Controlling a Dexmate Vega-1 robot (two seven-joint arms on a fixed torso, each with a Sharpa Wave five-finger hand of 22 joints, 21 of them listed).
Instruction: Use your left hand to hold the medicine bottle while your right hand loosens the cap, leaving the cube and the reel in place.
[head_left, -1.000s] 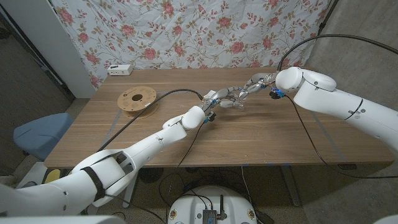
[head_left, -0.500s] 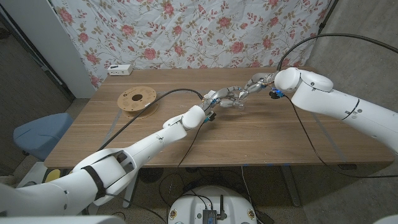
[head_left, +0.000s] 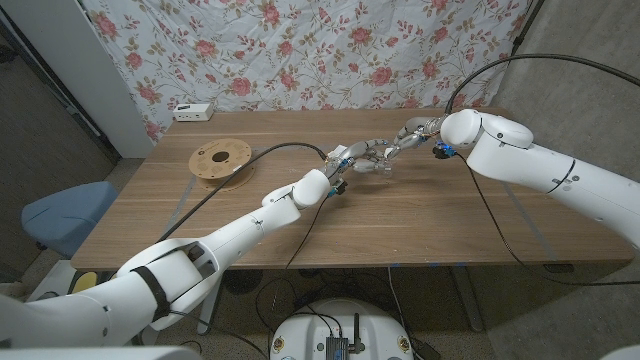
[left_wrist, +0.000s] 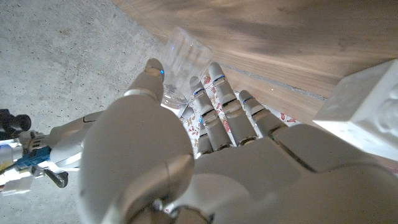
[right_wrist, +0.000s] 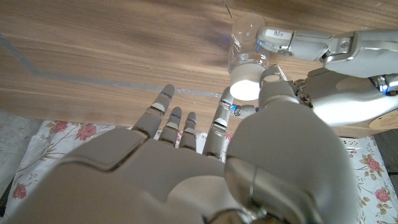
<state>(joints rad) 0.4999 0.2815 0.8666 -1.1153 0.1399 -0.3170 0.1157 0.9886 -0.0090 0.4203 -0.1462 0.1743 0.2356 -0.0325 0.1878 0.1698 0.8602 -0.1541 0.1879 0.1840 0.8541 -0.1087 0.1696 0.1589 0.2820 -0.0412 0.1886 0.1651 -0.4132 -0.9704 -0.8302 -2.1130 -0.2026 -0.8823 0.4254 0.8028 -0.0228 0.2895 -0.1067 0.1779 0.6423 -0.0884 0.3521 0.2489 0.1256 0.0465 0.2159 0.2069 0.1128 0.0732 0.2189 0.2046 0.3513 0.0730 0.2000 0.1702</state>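
The medicine bottle (head_left: 369, 161) is a clear plastic one with a white cap (right_wrist: 245, 89), held in the air just past the table's middle. My left hand (head_left: 343, 158) grips its clear body (left_wrist: 182, 55), thumb on one side and fingers on the other. My right hand (head_left: 398, 146) reaches in from the other side. In the right wrist view its thumb and one finger (right_wrist: 222, 111) sit against the cap while the other fingers are spread. The left hand's fingers (right_wrist: 291, 41) wrap the bottle there. The wooden reel (head_left: 221, 160) lies flat at the far left.
A white box (head_left: 193, 111) sits at the table's far left corner. Black cables (head_left: 262, 153) trail over the wooden table (head_left: 430, 225) to both wrists. A blue chair (head_left: 62, 212) stands off the left edge, and a floral cloth hangs behind.
Both hands stay at the bottle. The right forearm has shifted only very slightly.
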